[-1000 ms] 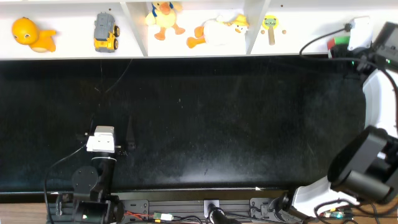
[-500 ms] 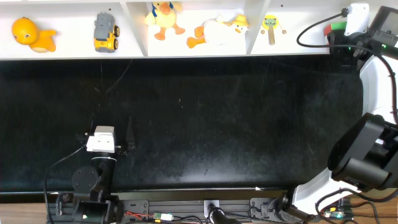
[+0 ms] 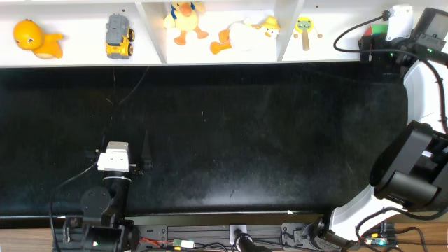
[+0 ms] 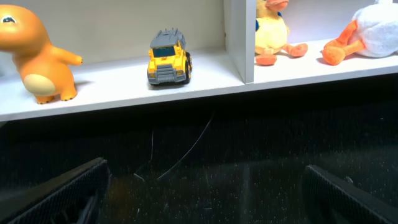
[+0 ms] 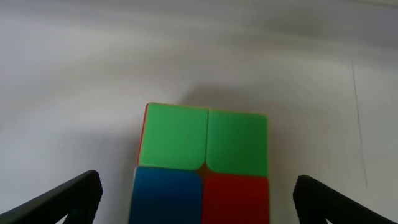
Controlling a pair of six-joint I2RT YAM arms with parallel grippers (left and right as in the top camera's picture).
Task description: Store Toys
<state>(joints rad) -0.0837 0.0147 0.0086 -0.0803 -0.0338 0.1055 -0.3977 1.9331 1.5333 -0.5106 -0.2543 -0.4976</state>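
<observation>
One end effector farther toward shelf.

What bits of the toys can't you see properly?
- Colour cube: its near part is cut off by the right wrist view's edge.
- Orange toy: its head is cut by the left wrist view's edge.
- Small greenish toy: too small in the top view to name.

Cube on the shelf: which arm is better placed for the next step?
Right. The right gripper sits at the cube on the shelf, fingers open either side. The left gripper is far off, over the black table.
</observation>
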